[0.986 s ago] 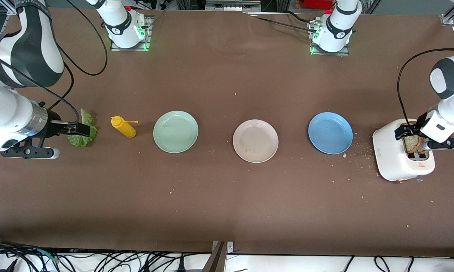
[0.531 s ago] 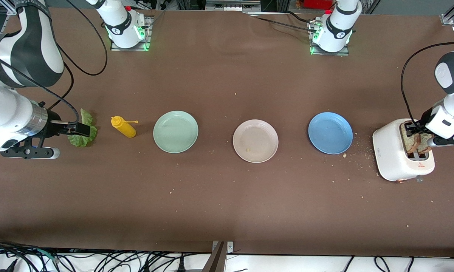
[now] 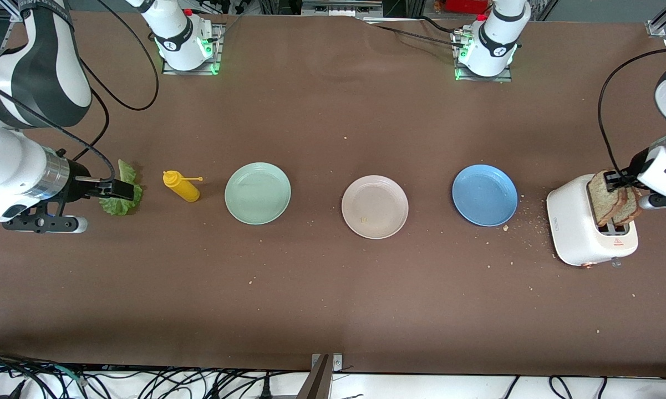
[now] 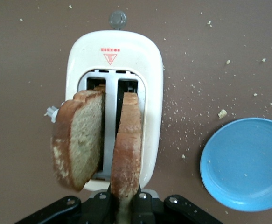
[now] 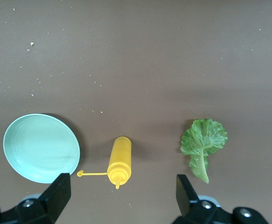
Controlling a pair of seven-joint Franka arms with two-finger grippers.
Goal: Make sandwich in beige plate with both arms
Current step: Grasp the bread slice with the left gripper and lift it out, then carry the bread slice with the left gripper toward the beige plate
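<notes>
My left gripper (image 3: 621,182) (image 4: 125,198) is shut on the edge of a brown toast slice (image 3: 607,197) (image 4: 126,149) and holds it partly raised over the white toaster (image 3: 576,227) (image 4: 115,51). A second slice (image 4: 77,140) leans tilted out of the other slot. The beige plate (image 3: 375,206) sits mid-table, holding only a crumb. My right gripper (image 3: 116,190) (image 5: 122,198) hangs open over the table at the right arm's end, with a green lettuce leaf (image 3: 123,202) (image 5: 203,142) lying just under it.
A yellow squeeze bottle (image 3: 182,187) (image 5: 119,158) lies between the lettuce and a mint-green plate (image 3: 257,193) (image 5: 40,147). A blue plate (image 3: 484,195) (image 4: 247,163) sits between the beige plate and the toaster, with crumbs scattered around it.
My left gripper closed on a toast slice in the toaster and rose, drawing it upward. The right arm has stayed where it was.
</notes>
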